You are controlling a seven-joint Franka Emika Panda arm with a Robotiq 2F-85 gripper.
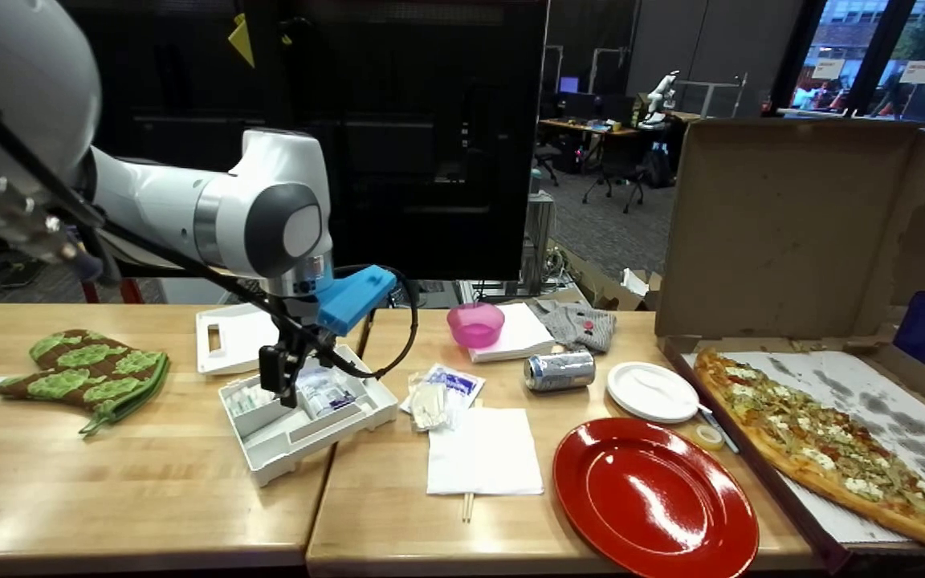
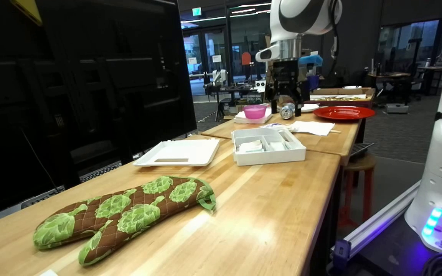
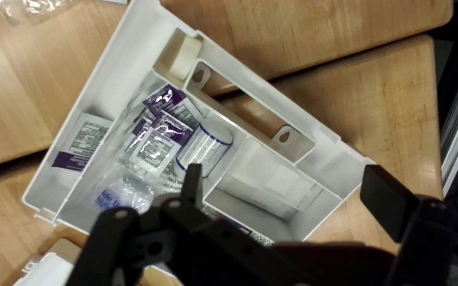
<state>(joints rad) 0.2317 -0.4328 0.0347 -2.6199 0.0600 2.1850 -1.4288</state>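
So the gripper (image 3: 282,178) hangs above the white box (image 2: 271,158), fingers spread wide, nothing between them. The box sits on the wooden tabletop (image 2: 244,230), straddling a seam (image 3: 10,164), with a white lid-like tray (image 2: 178,150) near it.

My worry is the walls. In the wrist view one finger shows over the compartments and the other past a corner, so coming straight down here could land a fingertip on a divider or the rim, and the box might skid or tip. That seam could catch an edge if it slides. Inside, purple-and-white packets (image 3: 155,145) and a small labelled cylinder (image 3: 209,147) are crammed together (shiny wrappers, so probably slippery), and a sloppy pinch could drag several out at once. There's also a black cable (image 1: 415,321) looping low beside the gripper in an exterior view; I'd guess it could snag.

Orientation: the box lies flat, compartments facing up, handle bar (image 3: 268,96) along one long side. Its long axis looks parallel to that bar, upper left to lower right in the wrist view, crossing the seam at an angle.
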